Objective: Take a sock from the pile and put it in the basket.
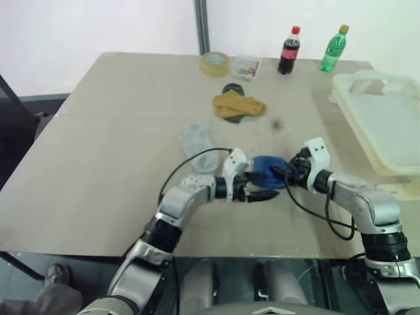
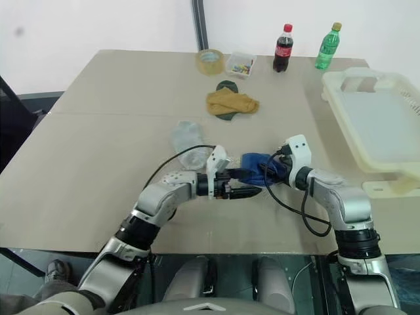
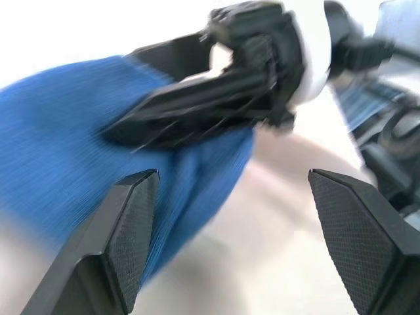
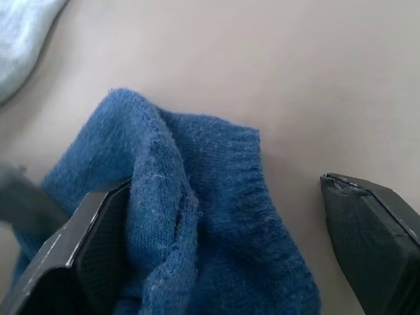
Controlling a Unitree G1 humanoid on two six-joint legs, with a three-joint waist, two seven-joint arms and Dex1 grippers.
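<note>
Two end effectors meet over a blue sock (image 1: 268,172) near the table (image 1: 98,170) front: left end effector (image 3: 230,243) w/ fingers apart, gripping nothing, right end effector (image 4: 216,262) also spread wide w/ the sock bunched between its fingers, probably a hand-over or re-grip. Basket (image 1: 384,125) waits at the right edge, well apart; pile's yellow sock (image 1: 237,105) and grey sock (image 1: 195,138) lie farther back. Cola bottle (image 1: 289,51) has a red label, green bottle (image 1: 333,48) beside it; text too small to read.

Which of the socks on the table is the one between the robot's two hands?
The blue sock, lying between the two grippers. The grey sock lies farther up the table, and the yellow sock farther still.
</note>
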